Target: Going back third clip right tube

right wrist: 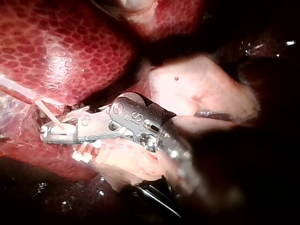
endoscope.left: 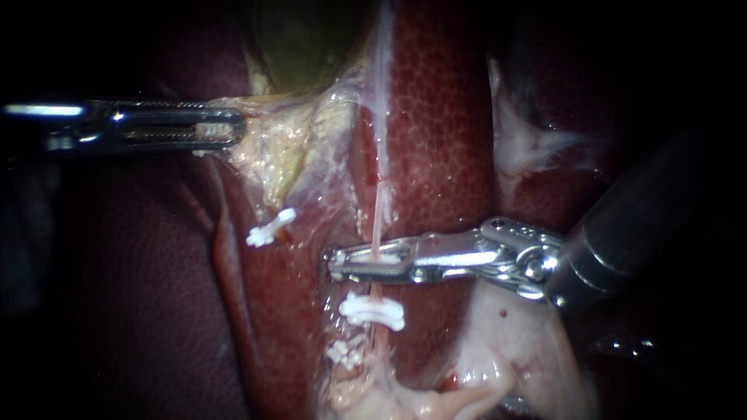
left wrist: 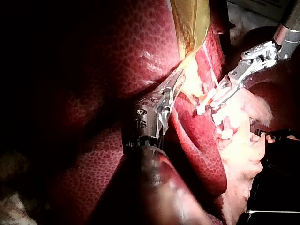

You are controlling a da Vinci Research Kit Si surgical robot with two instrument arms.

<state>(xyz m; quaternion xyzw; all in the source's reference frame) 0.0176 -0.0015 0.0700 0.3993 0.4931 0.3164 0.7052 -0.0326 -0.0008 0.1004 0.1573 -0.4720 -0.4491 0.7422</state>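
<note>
My right instrument [endoscope.left: 336, 264] comes in from the right and lies across the thin pink right tube [endoscope.left: 380, 210]. Its jaws are closed on a white clip [endoscope.left: 375, 266] that sits around the tube. The right wrist view shows the same hold at the instrument's tip [right wrist: 44, 132]. Just below on this tube sits a second white clip [endoscope.left: 372, 309], and a smaller one [endoscope.left: 346, 354] lies lower still. A white clip [endoscope.left: 271, 227] marks the left tube. My left instrument [endoscope.left: 237, 128] is shut on pale yellowish tissue [endoscope.left: 268, 144] under the greenish gallbladder [endoscope.left: 303, 39] and holds it taut to the left.
Mottled red liver [endoscope.left: 443, 117] lies behind and on both sides of the tube. Pale fatty tissue [endoscope.left: 506, 342] spreads below my right instrument's wrist. A thin white strand [endoscope.left: 383, 93] runs up from the tube toward the gallbladder. Dark surroundings fill both edges.
</note>
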